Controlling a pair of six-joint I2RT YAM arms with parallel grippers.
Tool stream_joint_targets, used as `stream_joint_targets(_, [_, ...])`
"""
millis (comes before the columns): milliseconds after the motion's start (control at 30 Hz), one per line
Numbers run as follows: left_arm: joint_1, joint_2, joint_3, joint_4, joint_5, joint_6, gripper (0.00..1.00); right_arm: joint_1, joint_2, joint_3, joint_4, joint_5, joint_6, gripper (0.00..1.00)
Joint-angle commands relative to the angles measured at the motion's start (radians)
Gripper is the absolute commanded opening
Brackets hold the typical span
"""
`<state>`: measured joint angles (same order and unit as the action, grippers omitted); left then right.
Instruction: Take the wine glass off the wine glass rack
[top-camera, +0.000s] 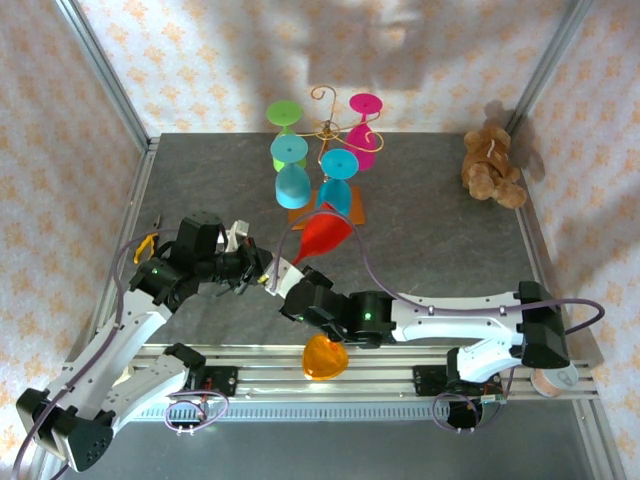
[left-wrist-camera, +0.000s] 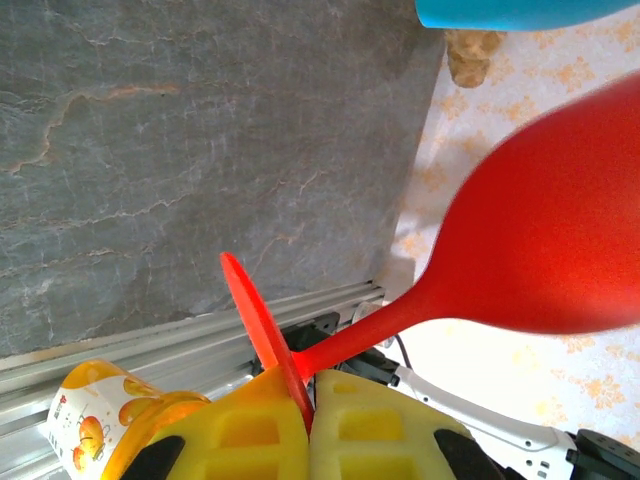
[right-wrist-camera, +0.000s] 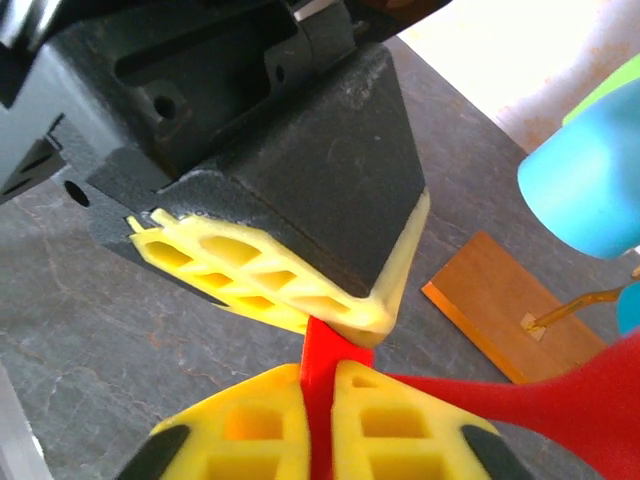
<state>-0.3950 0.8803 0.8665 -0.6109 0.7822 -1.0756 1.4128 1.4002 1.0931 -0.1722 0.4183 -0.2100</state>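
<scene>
A red wine glass (top-camera: 323, 234) of opaque plastic hangs in the air off the gold wire wine glass rack (top-camera: 334, 126). It is tipped nearly flat above the dark grey stone-look surface (top-camera: 440, 250), its bowl pointing toward the rack and its round foot toward the arms. The left hand (left-wrist-camera: 308, 400) is closed narrow on the thin foot disc, with yellow pads on either face of it. The right hand (right-wrist-camera: 318, 390) pinches the same disc from the other side, just beside the left hand's black-backed finger. In the top view the bowl lies in front of the rack's flat orange-brown base (top-camera: 356, 206), near the lower of two blue glasses (top-camera: 338, 178); whether bowl and blue glass touch cannot be told. The other blue glass (top-camera: 291, 172), a lime-green glass (top-camera: 285, 113) and a pink glass (top-camera: 365, 122) hang foot-up from the curled scroll arms. A brown teddy bear (top-camera: 491, 166) sits at the far right corner of the surface, well apart from the rack. An orange cup (top-camera: 325, 357) lies on the aluminium rail (top-camera: 400, 360) between the two arm bases, below the right arm. Floral-patterned walls (top-camera: 200, 60) close in the back and sides.
</scene>
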Motion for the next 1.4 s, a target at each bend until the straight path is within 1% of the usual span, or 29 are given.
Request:
stream_joint_targets(0, [-0.005,-0.016,-0.023,0.034,-0.036,0.066,0.0,0.012,-0.067,0.061,0.03,-0.066,0.049,0.13])
stream_joint_targets(133, [-0.004,-0.029,-0.023,0.039,-0.039,0.068,0.0,0.012,-0.074,0.064,0.013,-0.08,0.056,0.15])
stream_joint_targets(233, [-0.005,-0.037,-0.025,0.041,-0.043,0.069,0.0,0.012,-0.081,0.065,0.005,-0.084,0.062,0.22])
stream_joint_targets(267, [-0.005,-0.041,-0.025,0.039,-0.048,0.072,0.0,0.012,-0.085,0.065,0.004,-0.085,0.064,0.26])
stream_joint_targets(367, [-0.005,-0.054,-0.032,0.042,-0.058,0.072,0.0,0.012,-0.098,0.071,-0.01,-0.081,0.07,0.32])
stream_joint_targets(533, [-0.004,-0.082,-0.039,0.06,-0.066,0.084,0.0,0.012,-0.129,0.107,-0.075,-0.072,0.102,0.32])
stream_joint_targets(633, [-0.005,-0.101,-0.047,0.07,-0.075,0.098,0.0,0.012,-0.141,0.165,-0.154,-0.068,0.163,0.33])
stream_joint_targets(733, [-0.005,-0.115,-0.068,0.095,-0.073,0.107,0.0,0.012,-0.147,0.245,-0.264,-0.068,0.233,0.35])
stream_joint_targets(833, [-0.005,-0.125,-0.098,0.136,-0.07,0.11,0.0,0.004,-0.153,0.332,-0.381,-0.094,0.302,0.36])
stream_joint_targets(1000, [-0.005,-0.138,-0.145,0.226,-0.077,0.098,0.0,-0.037,-0.192,0.418,-0.481,-0.237,0.388,0.42])
stream_joint_targets(1067, [-0.005,-0.143,-0.177,0.293,-0.072,0.073,0.0,-0.056,-0.21,0.434,-0.5,-0.252,0.422,0.43])
stream_joint_targets(1167, [-0.005,-0.155,-0.23,0.39,-0.067,0.036,0.0,-0.1,-0.244,0.46,-0.563,-0.263,0.461,0.5])
stream_joint_targets(1233, [-0.005,-0.169,-0.264,0.435,-0.063,0.02,0.0,-0.116,-0.251,0.474,-0.606,-0.267,0.462,0.54])
stream_joint_targets(1367, [-0.005,-0.201,-0.327,0.517,-0.06,-0.012,0.0,-0.155,-0.252,0.493,-0.653,-0.295,0.478,0.58])
